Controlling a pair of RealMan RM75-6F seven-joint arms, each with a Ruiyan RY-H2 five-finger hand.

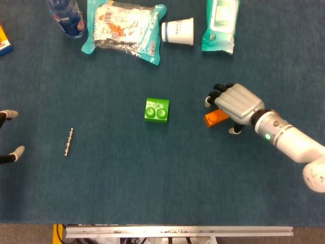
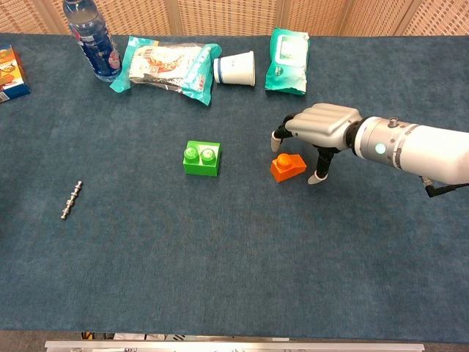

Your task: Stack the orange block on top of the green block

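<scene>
The green block (image 1: 157, 110) (image 2: 201, 158) lies near the middle of the blue cloth, studs up. To its right, about a block's width away, the orange block (image 1: 215, 118) (image 2: 288, 167) rests on the cloth. My right hand (image 1: 236, 104) (image 2: 319, 127) hovers just over and behind the orange block. Its fingers curve down behind the block and its thumb points down at the block's right; I see no grip on the block. Only the fingertips of my left hand (image 1: 9, 133) show at the left edge of the head view, spread apart and holding nothing.
Along the far edge stand a water bottle (image 2: 88, 33), a snack bag (image 2: 167, 64), a tipped paper cup (image 2: 236, 68) and a wipes pack (image 2: 286, 51). An orange box (image 2: 10, 73) sits at the far left. A small metal rod (image 2: 70, 199) lies on the left.
</scene>
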